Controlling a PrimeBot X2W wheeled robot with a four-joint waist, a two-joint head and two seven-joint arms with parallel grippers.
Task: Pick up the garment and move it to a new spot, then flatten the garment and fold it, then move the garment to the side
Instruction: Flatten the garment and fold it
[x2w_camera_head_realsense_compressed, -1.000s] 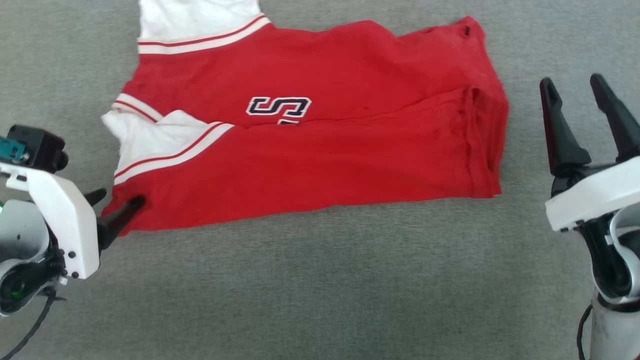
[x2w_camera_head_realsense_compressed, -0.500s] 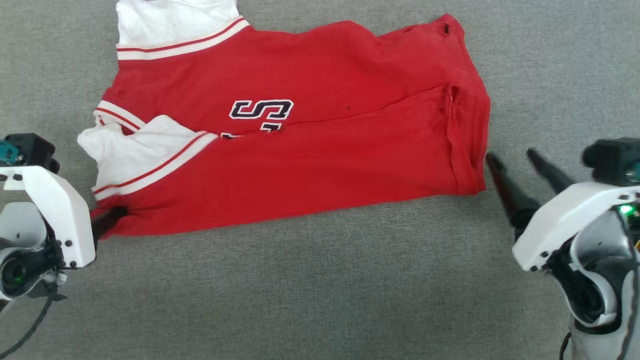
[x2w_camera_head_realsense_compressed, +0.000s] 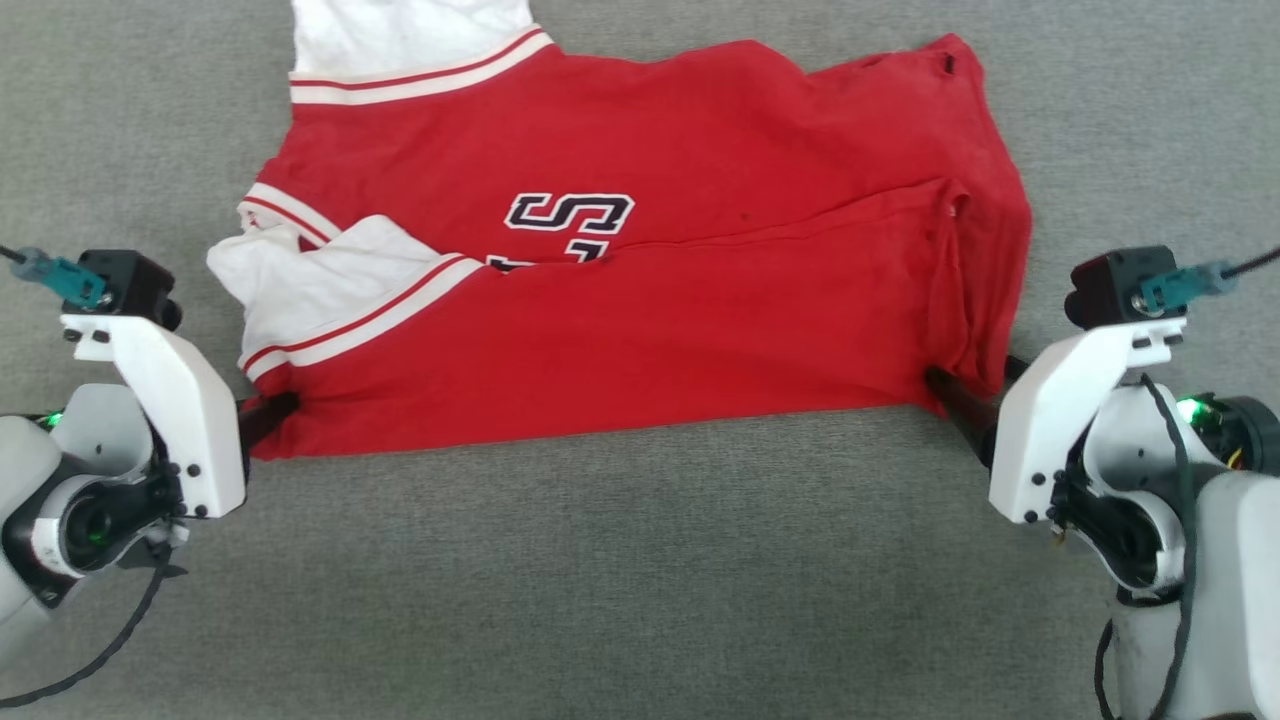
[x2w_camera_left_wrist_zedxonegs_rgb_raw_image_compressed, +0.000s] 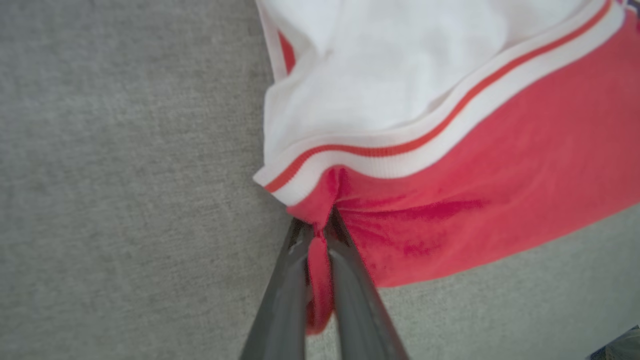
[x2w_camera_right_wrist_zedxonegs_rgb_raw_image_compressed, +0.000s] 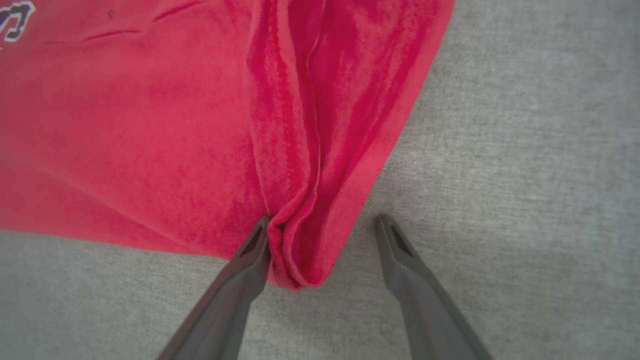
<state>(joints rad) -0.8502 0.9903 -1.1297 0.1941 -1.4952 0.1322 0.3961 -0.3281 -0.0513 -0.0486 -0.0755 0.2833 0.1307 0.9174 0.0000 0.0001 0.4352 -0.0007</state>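
On the grey carpet (x2w_camera_head_realsense_compressed: 640, 560) the red shirt (x2w_camera_head_realsense_compressed: 640, 330) lies folded lengthwise. The left gripper (x2w_camera_left_wrist_zedxonegs_rgb_raw_image_compressed: 320, 227) is clamped tight on its sleeve-end corner. The right gripper (x2w_camera_right_wrist_zedxonegs_rgb_raw_image_compressed: 324, 222) is spread wide, with the hem corner loose between its fingers.

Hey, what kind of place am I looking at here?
Probably a robot cloth-folding test bench, though the room itself is out of frame. There is a plain grey fabric-covered surface with one garment spread on it, and the left gripper and right gripper are at its near corners.
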